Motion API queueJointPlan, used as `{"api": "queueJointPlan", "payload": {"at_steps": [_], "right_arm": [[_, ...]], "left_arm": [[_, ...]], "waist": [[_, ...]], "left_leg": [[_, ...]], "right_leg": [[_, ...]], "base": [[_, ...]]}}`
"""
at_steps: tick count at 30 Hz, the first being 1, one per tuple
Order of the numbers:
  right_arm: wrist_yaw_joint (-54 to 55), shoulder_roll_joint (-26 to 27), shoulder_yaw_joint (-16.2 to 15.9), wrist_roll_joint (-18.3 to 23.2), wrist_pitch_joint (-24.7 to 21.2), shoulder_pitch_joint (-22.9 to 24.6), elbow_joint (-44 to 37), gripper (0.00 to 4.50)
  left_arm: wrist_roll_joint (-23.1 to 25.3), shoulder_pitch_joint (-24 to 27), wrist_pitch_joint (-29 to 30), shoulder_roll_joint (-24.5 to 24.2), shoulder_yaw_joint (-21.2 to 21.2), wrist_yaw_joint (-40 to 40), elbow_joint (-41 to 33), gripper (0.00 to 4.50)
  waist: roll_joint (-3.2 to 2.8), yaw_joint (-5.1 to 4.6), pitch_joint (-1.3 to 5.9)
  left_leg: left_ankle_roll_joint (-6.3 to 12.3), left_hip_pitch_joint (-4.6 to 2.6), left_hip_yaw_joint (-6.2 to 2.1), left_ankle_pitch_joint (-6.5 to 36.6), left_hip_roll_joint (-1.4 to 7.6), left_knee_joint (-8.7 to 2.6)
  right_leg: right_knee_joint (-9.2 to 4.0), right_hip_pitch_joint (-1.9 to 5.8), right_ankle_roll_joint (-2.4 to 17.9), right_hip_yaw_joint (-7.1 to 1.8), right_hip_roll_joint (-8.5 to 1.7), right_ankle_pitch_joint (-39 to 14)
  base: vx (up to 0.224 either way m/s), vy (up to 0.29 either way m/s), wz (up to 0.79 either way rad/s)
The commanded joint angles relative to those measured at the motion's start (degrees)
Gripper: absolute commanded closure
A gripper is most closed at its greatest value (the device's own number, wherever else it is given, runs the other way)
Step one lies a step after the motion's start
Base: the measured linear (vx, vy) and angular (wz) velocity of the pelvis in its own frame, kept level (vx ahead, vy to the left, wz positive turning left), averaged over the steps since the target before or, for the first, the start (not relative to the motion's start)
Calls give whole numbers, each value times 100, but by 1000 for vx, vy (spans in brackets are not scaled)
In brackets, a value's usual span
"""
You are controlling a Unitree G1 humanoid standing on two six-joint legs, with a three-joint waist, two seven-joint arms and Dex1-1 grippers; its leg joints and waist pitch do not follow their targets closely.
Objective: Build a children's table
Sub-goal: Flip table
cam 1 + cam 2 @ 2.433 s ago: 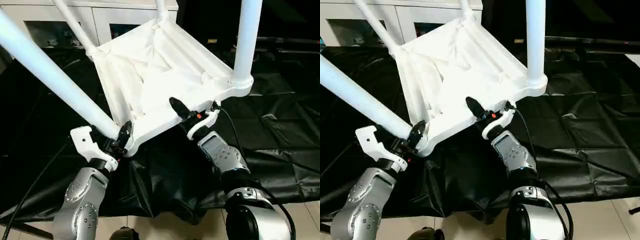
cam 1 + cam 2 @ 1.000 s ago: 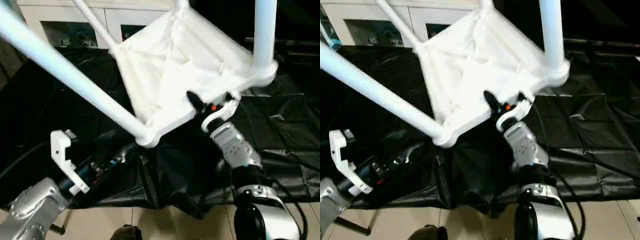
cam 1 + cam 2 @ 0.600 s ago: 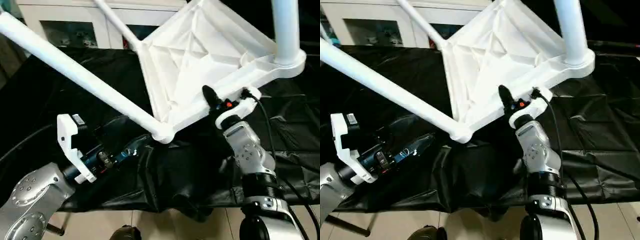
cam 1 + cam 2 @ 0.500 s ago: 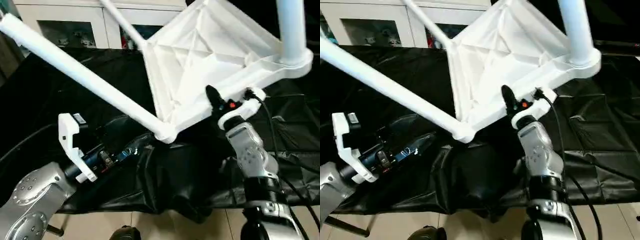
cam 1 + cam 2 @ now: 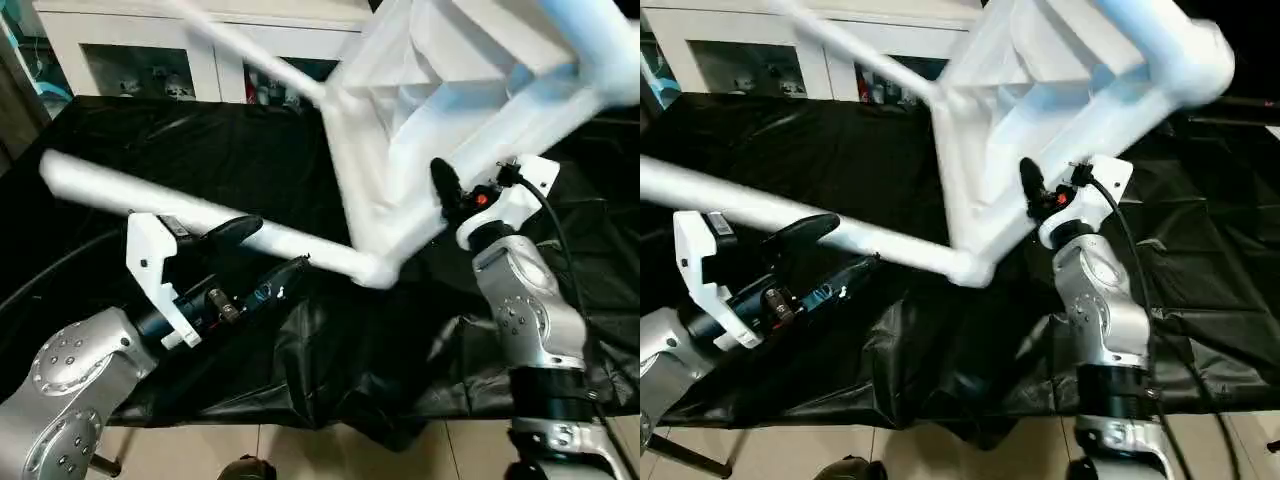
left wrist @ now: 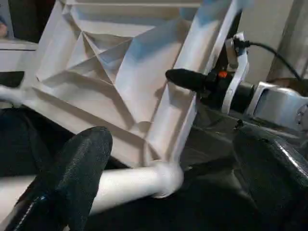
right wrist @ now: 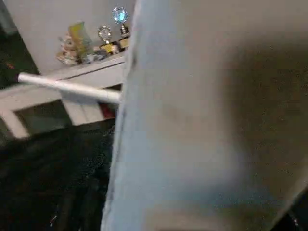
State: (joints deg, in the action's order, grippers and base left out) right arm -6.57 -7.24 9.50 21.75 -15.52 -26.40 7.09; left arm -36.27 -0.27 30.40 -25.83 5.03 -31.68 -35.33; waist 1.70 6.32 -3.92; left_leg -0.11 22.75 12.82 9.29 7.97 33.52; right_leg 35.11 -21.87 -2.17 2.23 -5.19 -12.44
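A black sheet (image 5: pixel 150 140) covered the work surface, and a white cabinet (image 5: pixel 200 50) with glass doors stood along the top of the frame behind it. You had the children's table (image 5: pixel 440 90) lifted off the sheet and tipped over in the upper right of the head view, its ribbed underside facing you. As far as the pictures showed, the legs were already seated in their corner sockets: one leg (image 5: pixel 200 215) ran from the near corner out toward the left edge, another (image 5: pixel 250 45) slanted off at the top, and a third rose at the upper right, so what seemed left was to turn the table onto its feet. Your right gripper (image 5: pixel 447 197) was clamped almost fully closed on the tabletop's rim at centre right. Your left gripper (image 5: pixel 255 260), lower left, stood wide open holding nothing, one finger (image 6: pixel 82 159) lying just over the near leg.
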Motion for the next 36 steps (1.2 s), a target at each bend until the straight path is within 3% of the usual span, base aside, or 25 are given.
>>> {"api": "queueJointPlan", "payload": {"at_steps": [1, 9, 15, 19, 26, 31, 36], "right_arm": [[217, -134, -71, -505, -101, 258, 70, 246], [720, -122, 10, -754, -92, 454, -154, 246], [862, -380, -107, -1192, -11, 513, -103, 246], [735, -505, -149, -1217, 14, 501, -58, 249], [334, -804, -209, -1243, 70, 429, 155, 251], [-76, -1011, -429, -1367, 93, 451, 270, 251], [-66, -1157, -479, -1506, 156, 377, 451, 251]], "left_arm": [[72, -70, -48, -23, -97, -6, -2, 0], [174, -126, -133, -15, -194, -63, 97, 0], [276, -225, -204, -55, -357, -145, 176, 0], [418, -356, -245, -51, -482, -183, 275, 0], [718, -560, -418, -39, -745, -187, 524, 0], [910, -684, -499, -52, -896, -252, 665, 0], [1107, -865, -603, -75, -993, -298, 819, 0]], "waist": [[-77, -60, 304], [-78, -40, 320], [-97, -42, 347], [-95, -60, 367], [-84, -71, 406], [-91, -85, 419], [-88, -111, 405]], "left_leg": [[-870, -299, -337, 2420, 492, -551], [-892, -323, -328, 2490, 495, -544], [-971, -316, -335, 2549, 484, -535], [-933, -294, -349, 2524, 482, -527], [-873, -293, -343, 2435, 486, -502], [-825, -290, -344, 2383, 487, -488], [-790, -280, -353, 2481, 486, -492]], "right_leg": [[-444, -48, 409, -269, -309, -1615], [-439, -69, 429, -272, -294, -1483], [-434, -45, 407, -265, -296, -1499], [-437, -17, 408, -261, -303, -1495], [-403, 10, 519, -251, -294, -1181], [-400, 24, 634, -244, -297, -1101], [-424, 32, 694, -240, -309, -1259]], "base": [[0, 0, 0], [0, 0, 0], [0, 0, 0], [0, 0, 0], [0, 0, 0], [0, 0, 0], [0, 0, 0]]}}
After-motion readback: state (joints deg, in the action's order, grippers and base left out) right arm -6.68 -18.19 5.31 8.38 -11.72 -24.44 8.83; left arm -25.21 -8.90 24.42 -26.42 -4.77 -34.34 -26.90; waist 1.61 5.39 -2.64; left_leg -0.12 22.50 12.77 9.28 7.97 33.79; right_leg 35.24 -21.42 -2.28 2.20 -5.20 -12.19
